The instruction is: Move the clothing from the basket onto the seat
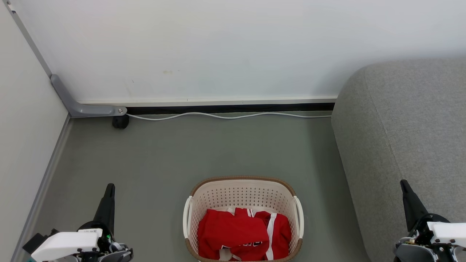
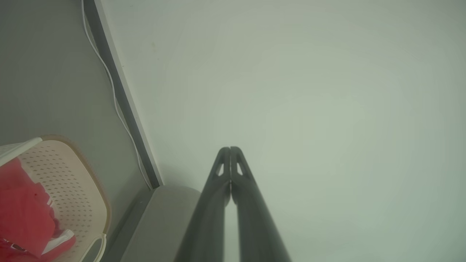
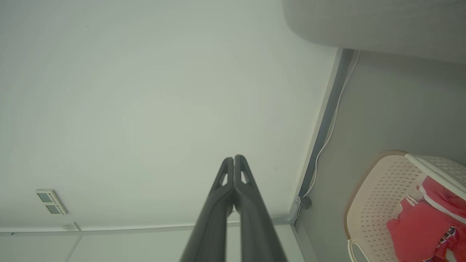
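Jaws fully closed on both, nothing held: left gripper (image 1: 110, 187) low left, right gripper (image 1: 403, 183) at seat (image 1: 407, 127) edge. Clothing (image 1: 240, 233) heaped in basket (image 1: 243, 190) on floor (image 1: 164, 156) between them.
Your risks:
- closed jaws only poke fabric
- tangled pieces drag basket up
- drop on rounded seat edge slides off

Cable (image 1: 225, 116) along wall (image 1: 233, 47), likely clear of path.
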Tool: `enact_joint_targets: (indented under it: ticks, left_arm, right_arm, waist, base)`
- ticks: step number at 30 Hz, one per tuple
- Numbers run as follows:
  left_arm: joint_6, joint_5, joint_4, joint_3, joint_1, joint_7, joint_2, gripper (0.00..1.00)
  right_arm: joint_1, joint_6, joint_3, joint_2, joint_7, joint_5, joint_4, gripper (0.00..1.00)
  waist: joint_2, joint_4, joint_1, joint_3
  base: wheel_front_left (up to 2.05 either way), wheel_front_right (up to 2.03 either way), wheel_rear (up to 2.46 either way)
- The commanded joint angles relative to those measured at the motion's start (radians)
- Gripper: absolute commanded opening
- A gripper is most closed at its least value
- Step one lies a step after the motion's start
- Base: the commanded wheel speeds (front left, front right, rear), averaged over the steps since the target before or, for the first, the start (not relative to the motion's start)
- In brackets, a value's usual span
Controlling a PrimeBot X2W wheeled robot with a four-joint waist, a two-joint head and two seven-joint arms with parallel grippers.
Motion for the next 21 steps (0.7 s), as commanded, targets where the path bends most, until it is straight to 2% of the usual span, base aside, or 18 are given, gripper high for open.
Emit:
enact_joint_targets:
  ticks: [1,21]
  left_arm:
    - [-0.007,-0.004,-0.028,0.032,-0.058,0.006,0.017,0.00]
    - [-0.007,-0.004,-0.028,0.032,-0.058,0.006,0.017,0.00]
  right_arm:
    - [-0.037,0.004,0.017,-0.010,0.008,0.012,-0.031,0.00]
    - [-0.037,0.004,0.017,-0.010,0.008,0.012,-0.031,0.00]
  waist:
    - [0.0000,0.000,0.0000,0.000]
    - [0.0000,0.000,0.0000,0.000]
  base:
    - [0.00,0.00,0.00]
    - [0.00,0.00,0.00]
